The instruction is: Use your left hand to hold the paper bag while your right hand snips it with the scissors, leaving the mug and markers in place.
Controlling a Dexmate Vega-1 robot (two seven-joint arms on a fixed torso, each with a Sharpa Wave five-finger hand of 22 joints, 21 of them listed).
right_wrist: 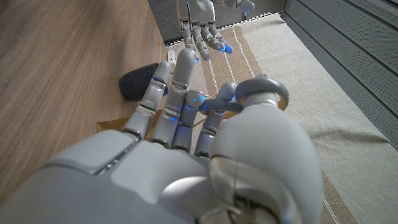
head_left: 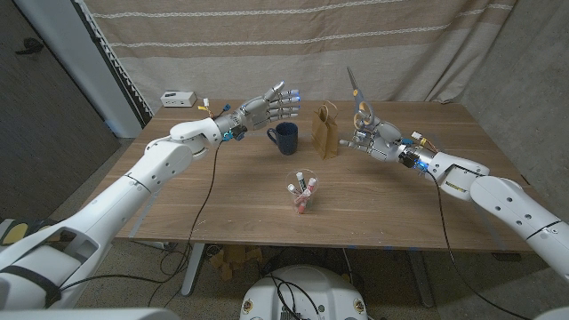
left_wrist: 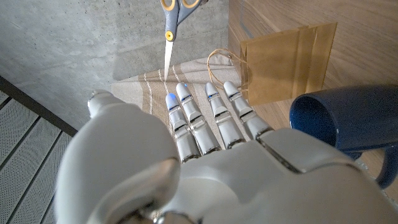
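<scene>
Head view: the paper bag [head_left: 326,132] stands upright on the wooden table [head_left: 373,204], its long axis vertical and its twisted handles uppermost, between the two raised hands. The dark blue mug [head_left: 284,138] sits just beside the bag on the robot's left, and the clear cup of markers [head_left: 301,192] stands nearer the robot, well apart from both. The left hand [head_left: 269,108] hovers above and behind the mug with its fingers extended, spread apart and holding nothing; the bag lies to its right and lower, with the mug below the hand, not between them. The right hand [head_left: 377,140] hangs just beside the bag on the opposite side and is judged the nearer of the two. It grips the scissors [head_left: 358,100] by their grey loops, blades rising steeply and tilted slightly toward the bag, tip well above the bag's top. The blades are closed. Left wrist view: the left hand's straight fingers [left_wrist: 214,115] point toward the bag [left_wrist: 286,61], with the scissor tip [left_wrist: 168,46] beyond them and the mug [left_wrist: 348,121] to one side. Right wrist view: a finger of the right hand [right_wrist: 186,155] passes through a scissor loop [right_wrist: 261,93]. Neither hand touches the bag; the holding step is judged not yet begun
</scene>
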